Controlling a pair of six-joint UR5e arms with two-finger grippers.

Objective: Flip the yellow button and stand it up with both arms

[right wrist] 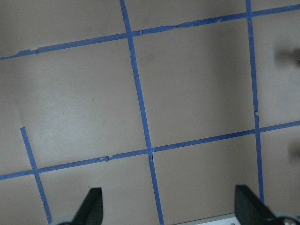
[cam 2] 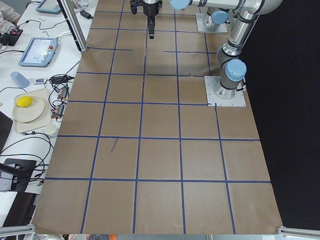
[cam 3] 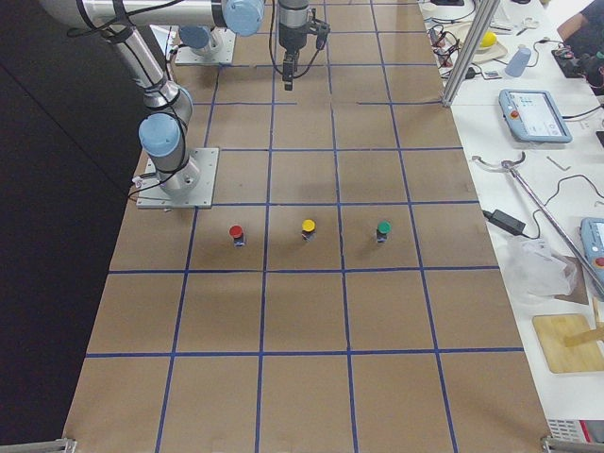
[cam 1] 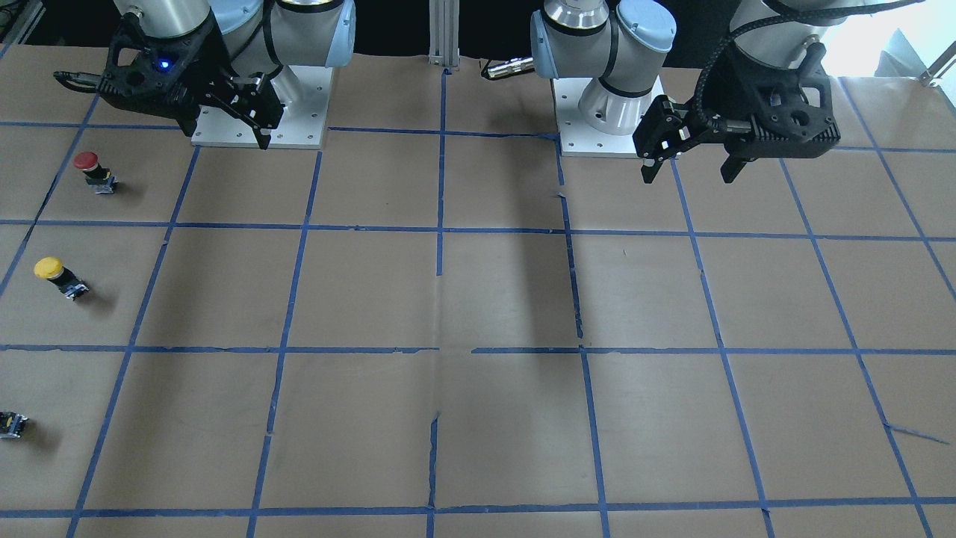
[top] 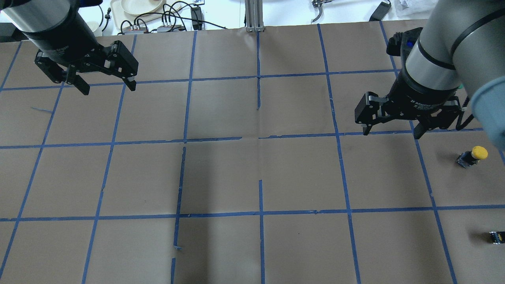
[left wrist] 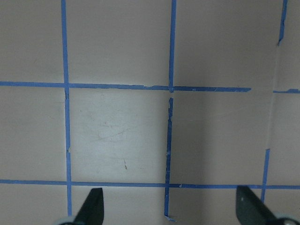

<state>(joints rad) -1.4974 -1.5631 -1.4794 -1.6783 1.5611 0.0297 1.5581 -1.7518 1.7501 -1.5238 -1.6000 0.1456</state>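
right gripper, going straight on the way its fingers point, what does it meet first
Probably just the taped table: the right gripper, seen from its wrist, has only bare paper between its fingers. The yellow button sits aside.

I'm watching a robotics lab: left arm [cam 1: 597, 45] and right arm [cam 1: 299, 30] bolted to a table [cam 1: 508, 299] marked with a blue tape grid [cam 1: 441, 230], teach pendant [cam 3: 534, 115] on the side bench [cam 3: 576, 203].

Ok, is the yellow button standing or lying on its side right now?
Standing, cap up: the yellow button sits on its contact block in the right-side view.
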